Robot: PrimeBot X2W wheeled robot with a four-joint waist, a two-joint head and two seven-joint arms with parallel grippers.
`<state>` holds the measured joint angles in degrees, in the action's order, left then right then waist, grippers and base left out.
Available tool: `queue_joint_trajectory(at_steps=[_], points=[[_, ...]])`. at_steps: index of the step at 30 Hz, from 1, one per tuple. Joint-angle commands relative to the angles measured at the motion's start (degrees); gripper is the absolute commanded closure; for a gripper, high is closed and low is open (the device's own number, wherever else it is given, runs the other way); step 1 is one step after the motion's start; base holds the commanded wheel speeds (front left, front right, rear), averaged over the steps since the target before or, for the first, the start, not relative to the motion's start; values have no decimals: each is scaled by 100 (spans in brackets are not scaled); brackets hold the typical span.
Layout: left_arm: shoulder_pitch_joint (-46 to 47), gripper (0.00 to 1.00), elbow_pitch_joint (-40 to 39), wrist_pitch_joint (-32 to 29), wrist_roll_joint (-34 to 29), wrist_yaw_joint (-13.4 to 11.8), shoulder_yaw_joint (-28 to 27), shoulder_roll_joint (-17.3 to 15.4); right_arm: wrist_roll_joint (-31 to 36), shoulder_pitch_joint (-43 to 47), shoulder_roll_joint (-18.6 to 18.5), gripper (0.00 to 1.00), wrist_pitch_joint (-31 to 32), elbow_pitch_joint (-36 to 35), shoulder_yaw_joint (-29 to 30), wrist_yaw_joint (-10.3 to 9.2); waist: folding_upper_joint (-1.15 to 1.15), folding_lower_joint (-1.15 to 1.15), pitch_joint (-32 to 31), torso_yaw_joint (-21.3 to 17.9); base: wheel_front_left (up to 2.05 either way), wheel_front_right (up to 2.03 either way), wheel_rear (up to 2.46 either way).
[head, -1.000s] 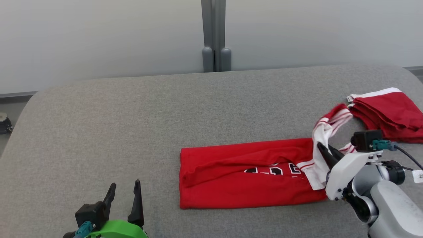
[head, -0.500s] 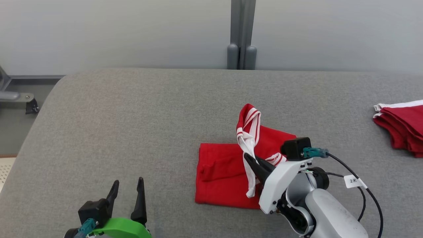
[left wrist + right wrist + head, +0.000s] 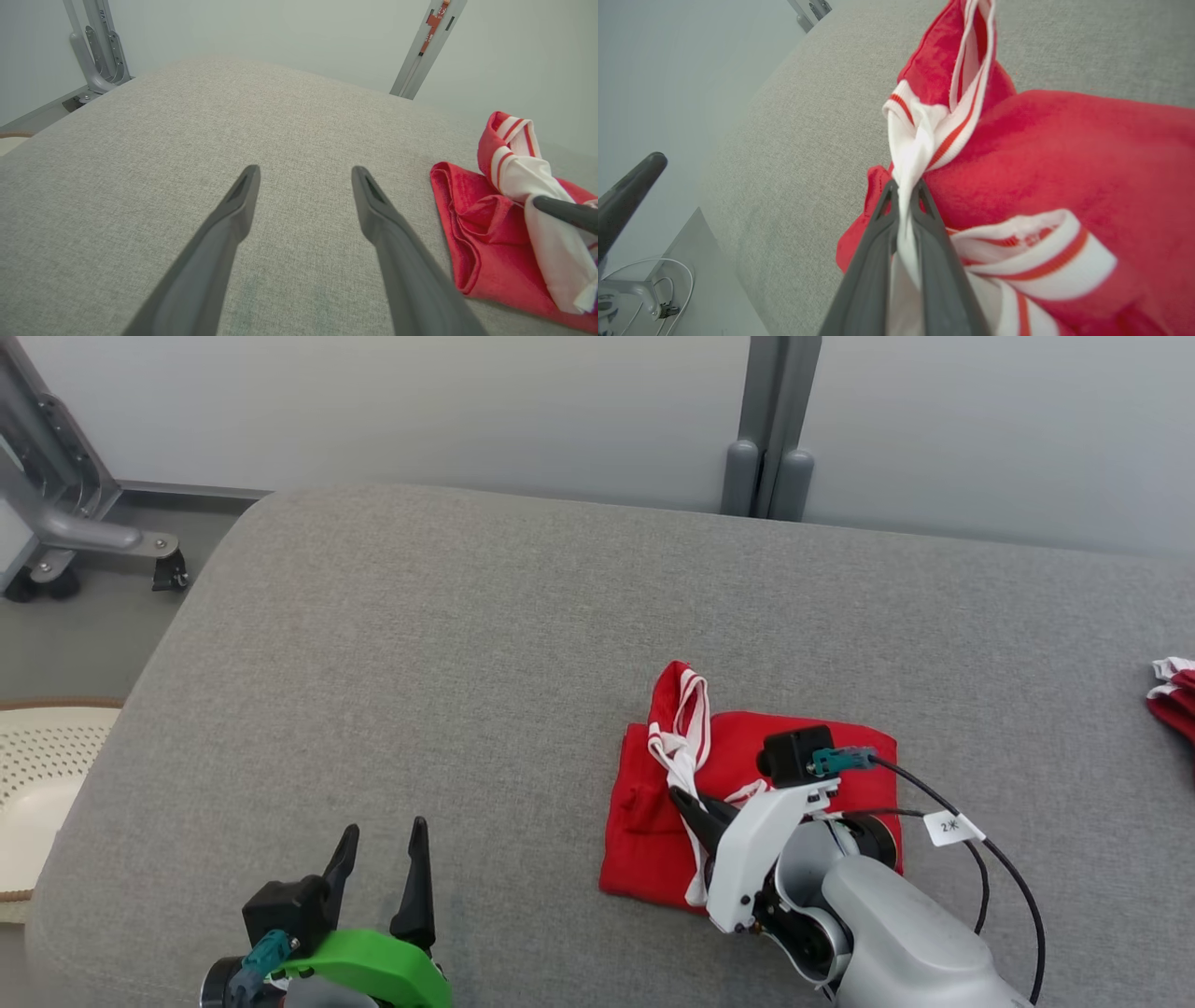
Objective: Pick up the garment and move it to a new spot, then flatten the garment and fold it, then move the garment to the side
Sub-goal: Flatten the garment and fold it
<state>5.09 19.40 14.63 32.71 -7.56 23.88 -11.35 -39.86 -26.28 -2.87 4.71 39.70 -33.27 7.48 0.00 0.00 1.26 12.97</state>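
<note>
Our right gripper (image 3: 681, 795) is pressed together on the white striped trim (image 3: 920, 140) of the red garment (image 3: 653, 845). It pinches the trim so that this end can be carried over the body, and we judge a fold is under way. Under and just ahead of the fingers the garment lies as a compact block, with the trim rising in a loop beyond the tips. Well to that gripper's left, our left gripper (image 3: 383, 829) hovers spread and empty, apart from the cloth. Grey woven padding (image 3: 467, 644) carries everything. Beyond it we see a pale wall (image 3: 420, 401), a grey post (image 3: 770, 420) and, far left, a wheeled metal frame (image 3: 65, 527).
</note>
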Motion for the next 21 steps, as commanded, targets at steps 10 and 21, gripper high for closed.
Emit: queue_joint_trajectory(at_steps=[10,21], points=[[95,0,125,47,-28,49,-64,52,-833,-450,-12,0,-574,308,-859,-2,0,0,-77,-19,0,0,0],[-51,0,64,51,-59,36,-81,65,-776,-714,-17,0,-1360,214,-870,-2,0,0,-219,-450,0,0,0]])
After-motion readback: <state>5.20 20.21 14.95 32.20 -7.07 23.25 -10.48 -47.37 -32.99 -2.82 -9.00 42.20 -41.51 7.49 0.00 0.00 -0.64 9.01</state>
